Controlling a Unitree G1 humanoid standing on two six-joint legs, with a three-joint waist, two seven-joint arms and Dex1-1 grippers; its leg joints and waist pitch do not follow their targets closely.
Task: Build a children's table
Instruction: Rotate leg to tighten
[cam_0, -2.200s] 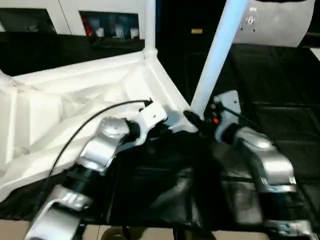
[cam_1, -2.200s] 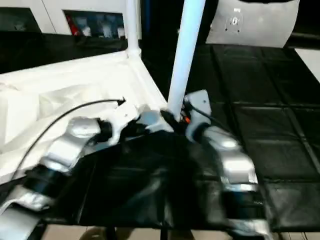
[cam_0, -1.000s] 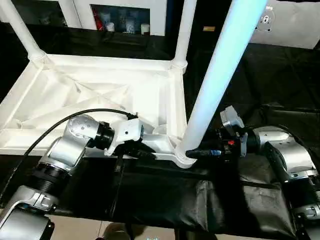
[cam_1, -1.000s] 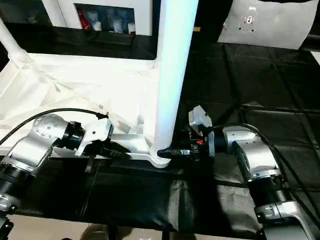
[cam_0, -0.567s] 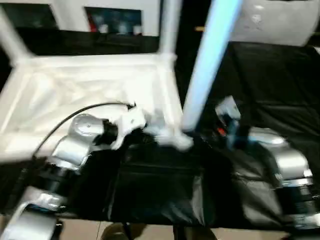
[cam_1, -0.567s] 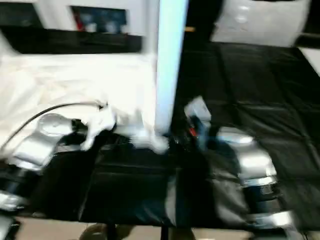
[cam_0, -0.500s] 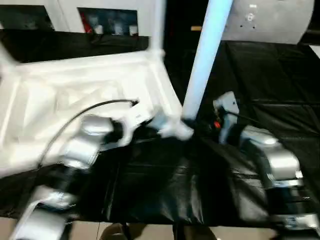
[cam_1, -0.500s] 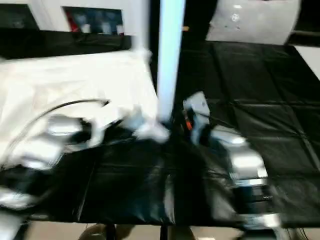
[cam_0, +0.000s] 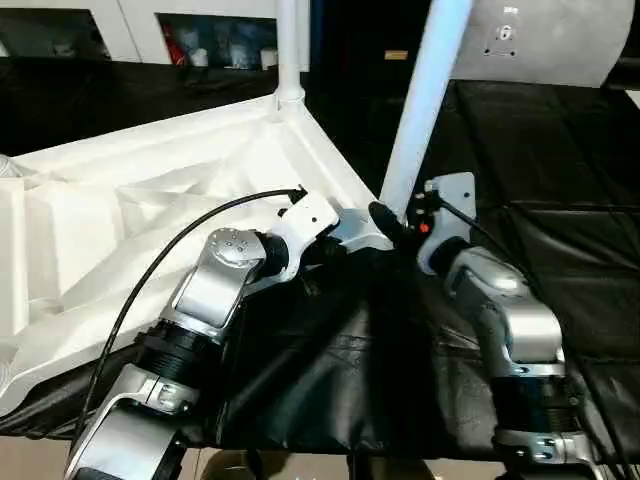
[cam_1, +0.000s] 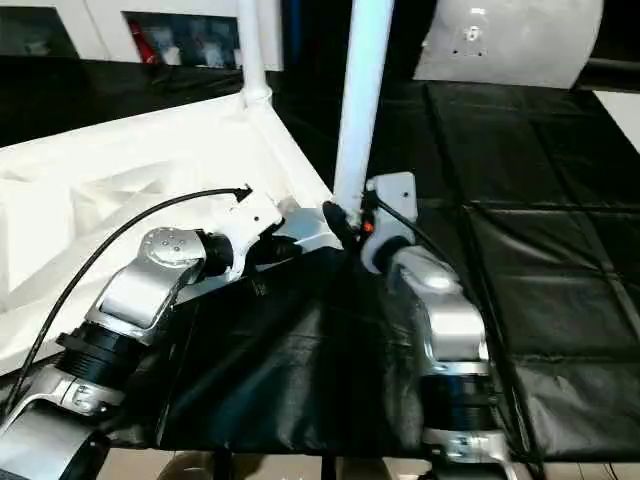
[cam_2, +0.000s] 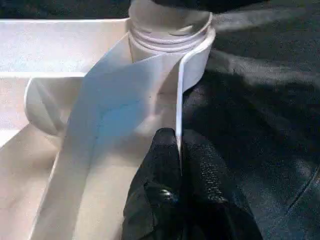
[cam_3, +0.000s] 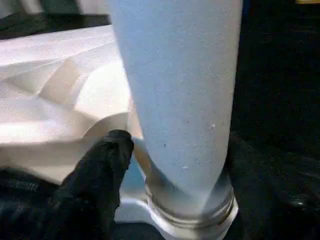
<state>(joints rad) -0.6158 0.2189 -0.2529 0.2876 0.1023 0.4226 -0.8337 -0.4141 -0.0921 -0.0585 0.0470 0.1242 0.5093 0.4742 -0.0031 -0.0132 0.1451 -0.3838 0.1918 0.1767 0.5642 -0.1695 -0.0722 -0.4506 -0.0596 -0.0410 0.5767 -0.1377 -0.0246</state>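
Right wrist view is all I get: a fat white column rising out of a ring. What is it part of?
Observer: It is a table leg, standing in the near corner socket of an upside-down white tabletop.
Operator: Is anything holding that tabletop?
Observer: Yes, the left gripper is shut on the thin rim right beside that socket.
Operator: Are any other legs in?
Observer: At least one: the far leg stands upright in the far corner.
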